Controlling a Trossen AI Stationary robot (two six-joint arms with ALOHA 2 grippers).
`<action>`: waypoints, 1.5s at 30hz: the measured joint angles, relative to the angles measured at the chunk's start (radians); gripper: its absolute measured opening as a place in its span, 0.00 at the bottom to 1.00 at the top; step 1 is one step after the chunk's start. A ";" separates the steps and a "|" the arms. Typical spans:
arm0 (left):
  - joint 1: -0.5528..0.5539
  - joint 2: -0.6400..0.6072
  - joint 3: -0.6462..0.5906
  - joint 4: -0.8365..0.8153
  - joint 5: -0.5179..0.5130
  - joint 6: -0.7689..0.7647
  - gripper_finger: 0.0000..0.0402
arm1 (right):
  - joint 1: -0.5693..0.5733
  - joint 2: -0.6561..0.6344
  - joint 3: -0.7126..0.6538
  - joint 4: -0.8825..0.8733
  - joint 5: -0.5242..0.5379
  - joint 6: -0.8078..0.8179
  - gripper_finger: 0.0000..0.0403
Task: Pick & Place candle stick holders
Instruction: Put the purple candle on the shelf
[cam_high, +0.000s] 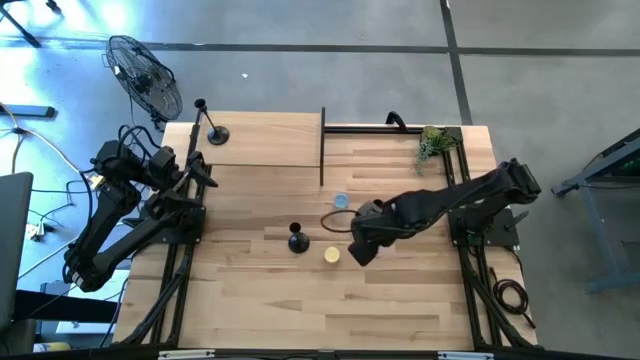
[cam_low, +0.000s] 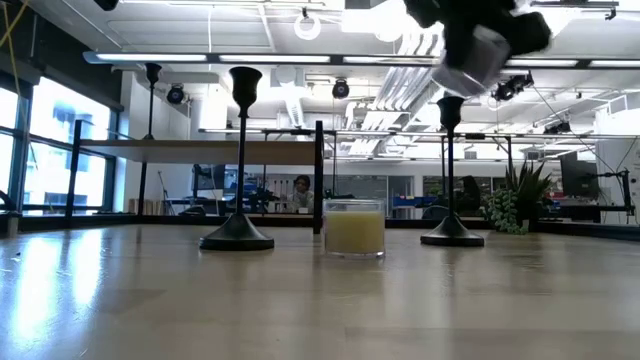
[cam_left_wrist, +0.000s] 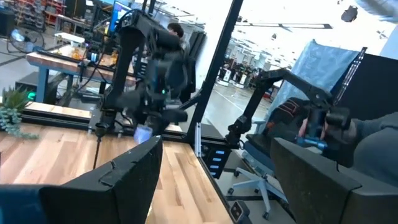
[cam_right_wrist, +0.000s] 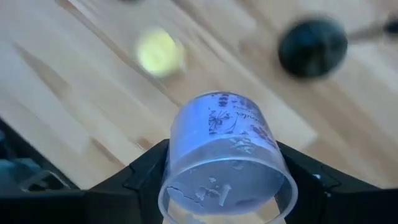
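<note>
The scene is brightly and evenly lit by ceiling strip lights (cam_low: 250, 57), and a pale sheen is thrown on the wooden table (cam_low: 150, 300) in the low view. Glare is seen on the floor (cam_high: 60, 70) from above. The yellow candle (cam_right_wrist: 159, 52) and the raised arm (cam_low: 480, 35) are blurred.

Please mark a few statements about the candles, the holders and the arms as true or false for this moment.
1. The right end effector holds a clear jar. True.
2. The yellow candle lies on its side. False: it stands upright on the table.
3. The left end effector grips a holder. False: it is open and empty at the table's left edge.
4. One holder stands beside the yellow candle. True.
5. Another holder stands near the far left corner. True.
</note>
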 joint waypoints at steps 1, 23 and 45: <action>0.000 0.000 0.000 0.000 0.002 -0.014 0.73 | 0.000 0.000 0.022 0.001 0.025 -0.013 0.55; 0.000 0.000 0.000 0.027 -0.214 -0.074 0.73 | -0.083 0.000 0.208 0.273 0.230 -0.428 0.55; 0.000 0.324 0.264 0.082 -0.278 0.113 0.70 | -0.242 0.000 0.208 0.528 -0.029 -0.762 0.55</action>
